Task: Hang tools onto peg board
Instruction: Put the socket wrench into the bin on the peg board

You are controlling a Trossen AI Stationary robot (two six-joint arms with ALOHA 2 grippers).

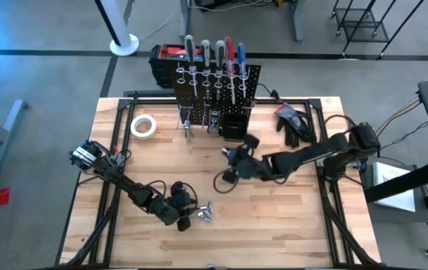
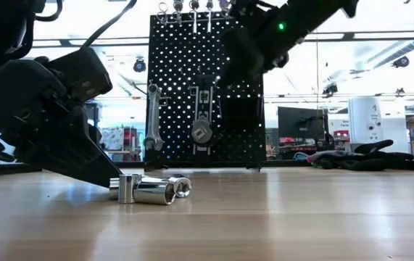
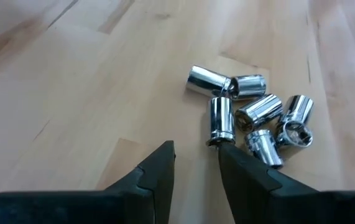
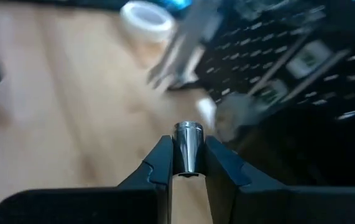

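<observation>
Pinched between my right claw's (image 4: 188,163) fingers, one socket (image 4: 188,149) is hanging near the board (image 1: 217,86); my left claw (image 3: 196,163) is gaping empty beside loose sockets (image 3: 255,118).

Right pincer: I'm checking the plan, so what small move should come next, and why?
Probably carry the socket on toward the small black bin on the peg board. The right pincer is shut on it, near the board, while the left pincer waits open by the loose sockets.

The sockets (image 3: 252,118) are mirror-bright, smooth chromed metal. The counter (image 1: 288,217) is pale, smooth wood with a satin sheen. The peg board (image 2: 207,90) is matt black perforated metal.
</observation>
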